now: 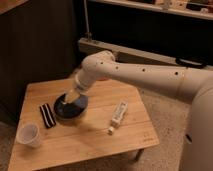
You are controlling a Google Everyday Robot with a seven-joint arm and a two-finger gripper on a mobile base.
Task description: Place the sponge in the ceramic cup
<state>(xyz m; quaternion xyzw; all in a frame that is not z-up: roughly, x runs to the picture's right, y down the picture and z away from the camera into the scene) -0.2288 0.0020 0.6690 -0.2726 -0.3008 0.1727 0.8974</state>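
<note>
Camera view: claw [73,98] clamped on sponge [77,103] above bowl [60,113]; cup [28,135] at 8 o'clock; carry and drop remain.

Wooden table [95,142] with four things laid on it.

A dark bowl [60,112] was set left of the middle, and a striped block [47,115] was laid flat just beside it, on the left of the view. A white cup [28,135] was stood upright near the front left corner, well apart from the bowl. A white tube [118,115] was laid on its side to the right of the bowl, its narrow end turned toward the front edge. The gripper [71,98] was held over the bowl, closed on the sponge [76,103].
</note>
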